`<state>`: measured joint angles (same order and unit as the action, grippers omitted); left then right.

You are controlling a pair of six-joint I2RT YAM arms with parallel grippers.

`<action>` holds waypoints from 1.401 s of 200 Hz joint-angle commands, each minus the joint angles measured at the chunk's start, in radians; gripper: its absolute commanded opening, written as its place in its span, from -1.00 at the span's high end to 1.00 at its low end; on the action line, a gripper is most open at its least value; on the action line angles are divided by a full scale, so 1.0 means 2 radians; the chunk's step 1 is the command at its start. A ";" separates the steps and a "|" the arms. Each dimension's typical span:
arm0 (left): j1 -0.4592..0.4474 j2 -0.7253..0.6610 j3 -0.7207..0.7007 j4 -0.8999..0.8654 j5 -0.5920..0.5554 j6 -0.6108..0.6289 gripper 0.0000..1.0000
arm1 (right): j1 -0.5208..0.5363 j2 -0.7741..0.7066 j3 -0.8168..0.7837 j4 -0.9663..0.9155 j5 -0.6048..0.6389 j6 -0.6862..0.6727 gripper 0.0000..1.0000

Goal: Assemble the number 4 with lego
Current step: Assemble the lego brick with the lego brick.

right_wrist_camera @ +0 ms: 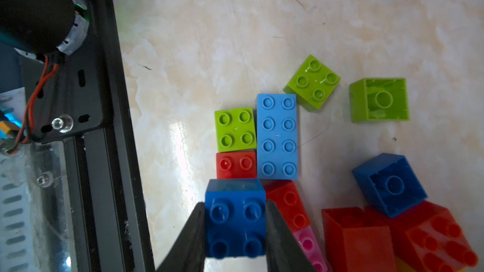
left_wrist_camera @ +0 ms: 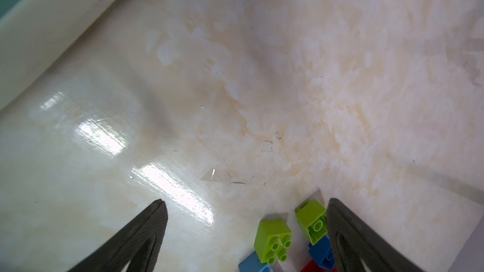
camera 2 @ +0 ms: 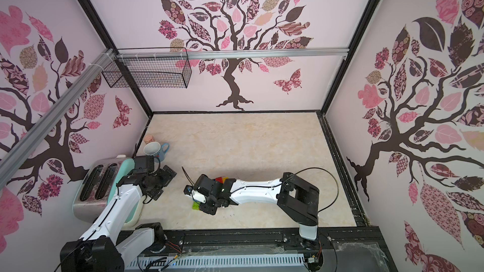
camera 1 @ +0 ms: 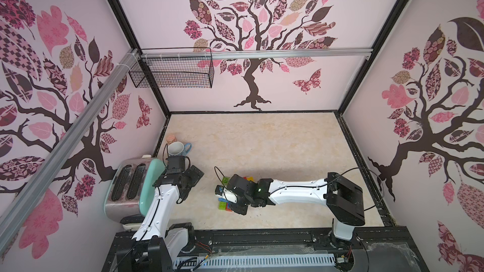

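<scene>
**Left to right.** Beside the toaster (camera 1: pixel 128 187), the left gripper (left_wrist_camera: pixel 245 202) hung with its jaws wide apart and empty. At mid-table lay the lego (camera 1: pixel 225 202): loose bricks around a flat group made of a lime brick (right_wrist_camera: pixel 235 129), a red brick (right_wrist_camera: pixel 235 164) and a long light-blue brick (right_wrist_camera: pixel 277 137). The right gripper (right_wrist_camera: pixel 235 202) was clamped on a dark blue brick (right_wrist_camera: pixel 235 221), close by the red brick. This was apparently a placing step. The next move would call for squaring the dark blue brick to the group and lowering it. No legible writing was seen.

Both top views look steeply down over the whole desk (camera 1: pixel 262 139); 2 wrist cameras sit close, sharing the lime bricks (right_wrist_camera: pixel 311 82).
</scene>
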<state>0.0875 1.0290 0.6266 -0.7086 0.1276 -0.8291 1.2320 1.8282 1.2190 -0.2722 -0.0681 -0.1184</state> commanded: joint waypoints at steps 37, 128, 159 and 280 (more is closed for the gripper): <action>-0.017 0.036 0.001 0.049 0.102 0.030 -0.95 | -0.024 -0.026 -0.019 -0.058 0.032 -0.054 1.00; -0.063 0.042 0.013 0.029 0.049 0.041 -0.95 | -0.063 -0.003 0.023 -0.149 -0.029 -0.187 1.00; -0.063 0.049 0.015 0.029 0.049 0.043 -0.95 | -0.063 0.016 0.041 -0.161 -0.017 -0.204 1.00; -0.063 0.045 0.013 0.028 0.044 0.045 -0.95 | -0.067 0.047 0.026 -0.133 -0.013 -0.224 1.00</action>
<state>-0.0364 1.1240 0.6266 -0.6479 0.2287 -0.7547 1.1053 1.8835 1.2968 -0.5232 -0.1009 -0.5545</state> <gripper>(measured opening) 0.977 0.348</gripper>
